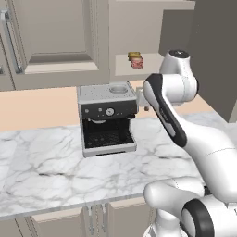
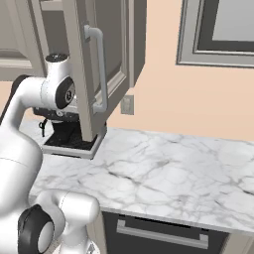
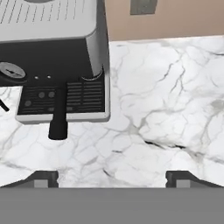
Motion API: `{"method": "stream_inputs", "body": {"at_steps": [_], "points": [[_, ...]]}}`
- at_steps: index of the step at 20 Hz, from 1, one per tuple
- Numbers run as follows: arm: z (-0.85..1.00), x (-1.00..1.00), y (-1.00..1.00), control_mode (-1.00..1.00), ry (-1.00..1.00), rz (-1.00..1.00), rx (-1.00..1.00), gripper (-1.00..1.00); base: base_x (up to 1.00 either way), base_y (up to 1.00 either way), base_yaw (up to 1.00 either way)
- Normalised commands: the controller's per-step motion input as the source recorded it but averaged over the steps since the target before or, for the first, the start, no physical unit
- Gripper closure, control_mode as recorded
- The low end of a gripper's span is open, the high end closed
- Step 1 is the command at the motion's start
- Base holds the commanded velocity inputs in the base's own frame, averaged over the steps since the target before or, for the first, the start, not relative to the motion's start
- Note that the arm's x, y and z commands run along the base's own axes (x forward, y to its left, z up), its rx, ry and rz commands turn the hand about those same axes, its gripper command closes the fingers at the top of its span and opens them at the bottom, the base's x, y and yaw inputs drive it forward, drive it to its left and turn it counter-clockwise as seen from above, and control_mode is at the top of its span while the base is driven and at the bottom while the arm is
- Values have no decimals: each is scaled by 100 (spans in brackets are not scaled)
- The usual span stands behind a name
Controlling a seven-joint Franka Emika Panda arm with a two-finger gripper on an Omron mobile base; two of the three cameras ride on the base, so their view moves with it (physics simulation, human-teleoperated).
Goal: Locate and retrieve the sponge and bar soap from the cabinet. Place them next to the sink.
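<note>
Marble table (image 1: 55, 162) carries coffee machine (image 1: 107, 119) | cabinet (image 2: 101, 59) door stands open | sponge (image 1: 134, 55) and bar soap (image 1: 137, 63) lie touching on cabinet shelf, soap in front | fingers (image 3: 112, 177) spread wide apart, holding nothing, above bare marble beside machine

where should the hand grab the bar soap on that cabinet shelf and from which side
Grip the bar soap across its short sides, coming in from the open front of the cabinet. The sponge sits right behind it, so a front approach looks cleaner.
</note>
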Motion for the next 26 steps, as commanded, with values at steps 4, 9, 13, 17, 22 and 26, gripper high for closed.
{"method": "stream_inputs", "body": {"at_steps": [4,9,13,17,22,26], "points": [[34,16,17,-100,-15,-5,-1,-100,0,0,0],[31,29,10,-100,-28,-4,0,-100,0,0,0],[35,30,0,-100,-29,0,-2,-100,0,0,0],[50,23,-3,-100,-21,0,-8,-100,0,0,0],[64,3,0,-100,-7,0,-10,-100,0,0,0],[18,17,2,-100,0,0,1,-100,0,0,0]]}}
